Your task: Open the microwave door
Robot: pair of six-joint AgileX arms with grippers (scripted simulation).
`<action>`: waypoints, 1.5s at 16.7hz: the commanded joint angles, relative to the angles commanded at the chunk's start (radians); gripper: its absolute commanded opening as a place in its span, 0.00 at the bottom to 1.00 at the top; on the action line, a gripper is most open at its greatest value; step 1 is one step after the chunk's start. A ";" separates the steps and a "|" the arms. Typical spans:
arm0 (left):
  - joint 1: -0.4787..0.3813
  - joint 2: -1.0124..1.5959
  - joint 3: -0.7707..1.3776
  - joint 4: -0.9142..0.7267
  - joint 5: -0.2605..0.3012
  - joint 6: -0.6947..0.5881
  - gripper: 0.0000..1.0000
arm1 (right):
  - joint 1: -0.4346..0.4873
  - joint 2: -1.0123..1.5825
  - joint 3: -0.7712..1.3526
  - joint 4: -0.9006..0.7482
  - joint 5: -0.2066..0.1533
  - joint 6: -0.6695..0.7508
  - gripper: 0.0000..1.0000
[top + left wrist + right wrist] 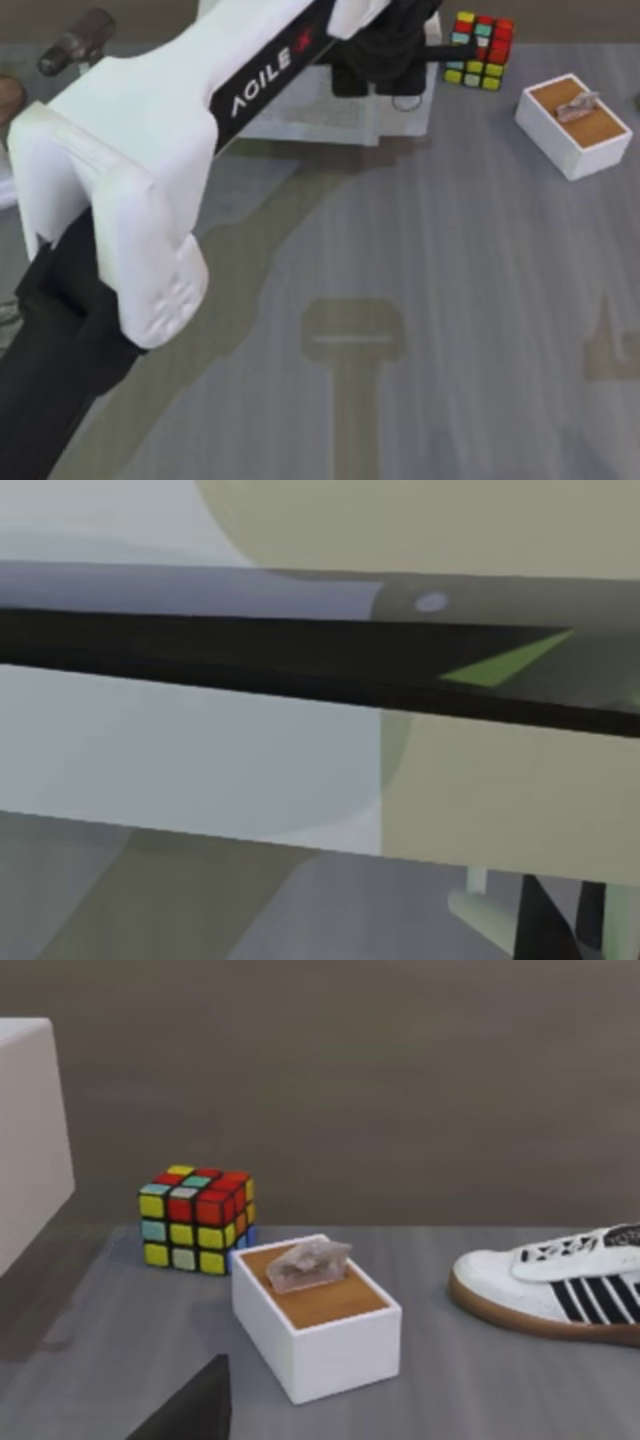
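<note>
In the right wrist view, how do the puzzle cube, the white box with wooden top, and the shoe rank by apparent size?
1. Shoe, though cut off at the frame edge.
2. White box, nearer the camera.
3. Puzzle cube, farther back.

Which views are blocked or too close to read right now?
Top view: the left arm fills the left half, hiding most of the microwave. Left wrist view: too close, only flat bands. Right wrist view: clear, showing cube, small box and shoe.

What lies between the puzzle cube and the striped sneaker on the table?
In the right wrist view, the small white box with a wooden top lies between the puzzle cube and the sneaker.
</note>
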 joint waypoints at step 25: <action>0.011 -0.194 -0.365 0.190 0.031 0.082 0.00 | 0.000 0.000 0.000 0.000 0.000 0.000 1.00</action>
